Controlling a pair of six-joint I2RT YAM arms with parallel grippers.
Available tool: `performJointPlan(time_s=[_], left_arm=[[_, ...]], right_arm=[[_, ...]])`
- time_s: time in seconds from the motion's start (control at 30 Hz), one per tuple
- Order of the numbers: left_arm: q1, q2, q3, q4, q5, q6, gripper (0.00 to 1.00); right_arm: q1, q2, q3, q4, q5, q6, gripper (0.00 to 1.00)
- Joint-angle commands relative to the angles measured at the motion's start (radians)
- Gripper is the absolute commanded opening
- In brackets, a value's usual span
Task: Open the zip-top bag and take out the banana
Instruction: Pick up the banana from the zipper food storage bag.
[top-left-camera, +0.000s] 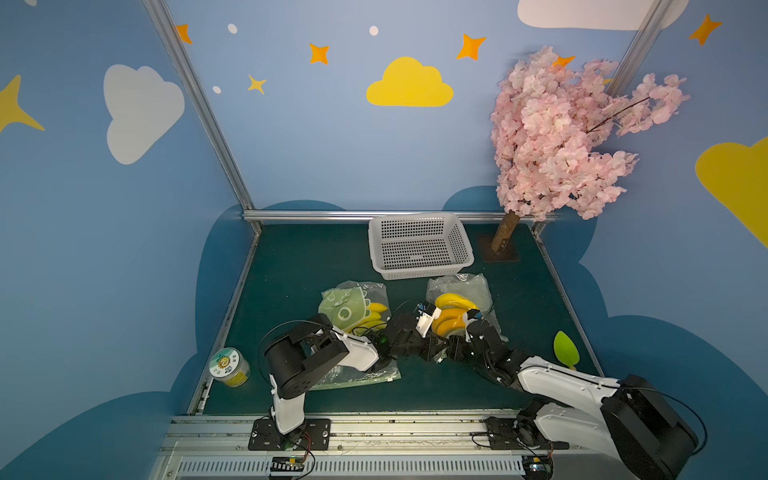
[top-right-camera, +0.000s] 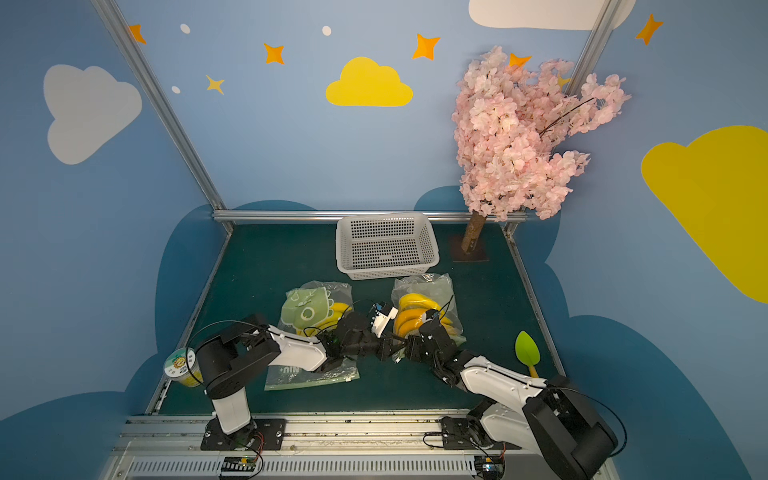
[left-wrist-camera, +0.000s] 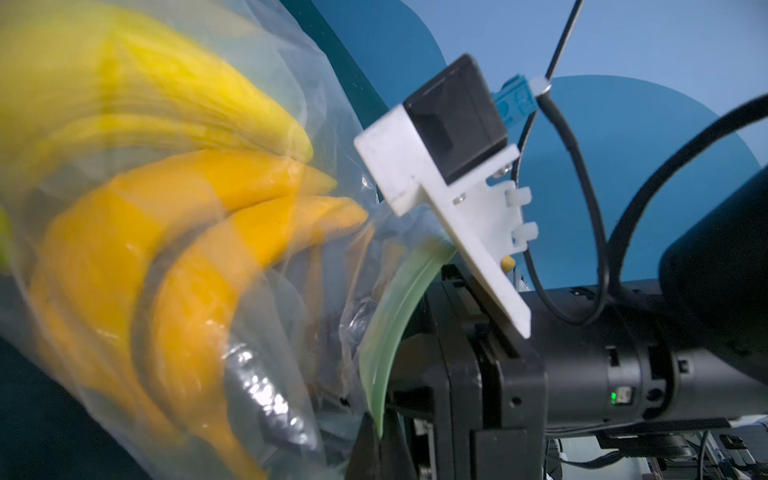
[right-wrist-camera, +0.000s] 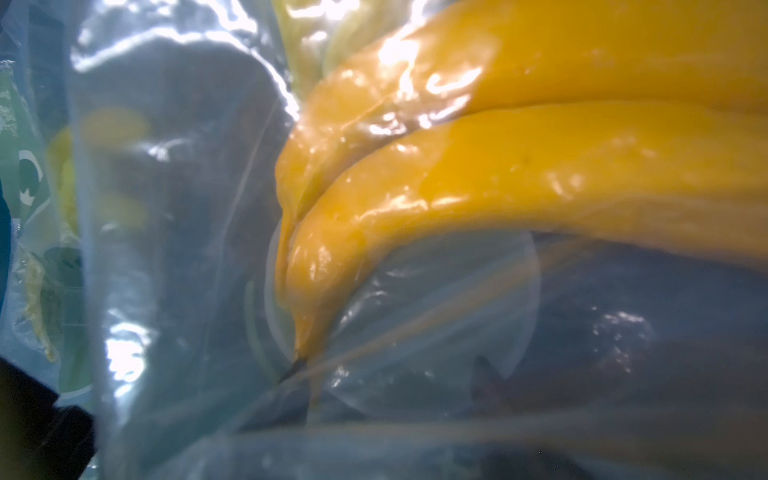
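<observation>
Zip-top bag (top-left-camera: 461, 284) of clear crinkled plastic: located on the dark green counter (top-left-camera: 311, 257), just in front of the white perforated plastic basket (top-left-camera: 419, 273) and right of centre in both top views. Its near end is gathered up between the two arms. A second bag printed with a green cartoon pattern (top-left-camera: 345, 307) lies beside it, partly under the left arm; it is not the one being handled.

Contents: a bunch of glossy yellow plastic bananas (top-left-camera: 451, 303), wholly inside the film. Both wrist views show plastic drawn across the fruit, so nothing is out yet.

Left gripper (top-left-camera: 434, 356): fingers together. The left wrist view shows the pale green zip strip (left-wrist-camera: 399, 307) curving down into them, so I judge them clamped on one lip of the zip-top bag.

Right gripper (top-left-camera: 453, 347): sits against the same mouth, opposite the left. Its fingers stand part open, but film covers its own camera, so I cannot tell whether they hold anything.

Assessment: the step in hand is parting the seal.

Recommendation: the right fingers should take the opposite lip only, on the strip rather than the loose film. The pull should run straight across the seal while the left holds firm. Keep the bag low so the bunch does not slide and drag the film free.
</observation>
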Motion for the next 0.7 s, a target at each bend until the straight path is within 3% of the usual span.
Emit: performJointPlan(time_s=[0.0, 0.2, 0.27, 0.47, 0.53, 0.57, 0.67], left_arm=[[0.001, -0.016, 0.003, 0.017, -0.005, 0.020, 0.03], [0.011, -0.010, -0.023, 0.054, 0.029, 0.006, 0.03], [0.021, -0.018, -0.040, 0.075, 0.044, 0.003, 0.08], [0.063, -0.158, -0.079, -0.104, 0.036, 0.081, 0.39], [0.069, -0.233, -0.080, -0.212, -0.007, 0.125, 0.63], [0.074, -0.271, -0.079, -0.263, -0.017, 0.148, 0.70], [0.082, -0.360, -0.058, -0.397, -0.067, 0.233, 0.79]], right_arm=[[0.032, 0.022, 0.010, 0.107, -0.047, 0.022, 0.63], [0.037, 0.060, 0.034, 0.155, -0.049, 0.005, 0.66], [0.034, 0.078, 0.051, 0.138, -0.049, -0.002, 0.66], [0.030, 0.020, 0.016, 0.076, 0.001, 0.035, 0.65], [0.030, -0.016, -0.010, 0.083, 0.035, 0.043, 0.64], [0.030, -0.032, -0.018, 0.083, 0.049, 0.035, 0.64], [0.028, -0.065, -0.038, 0.081, 0.091, 0.005, 0.64]])
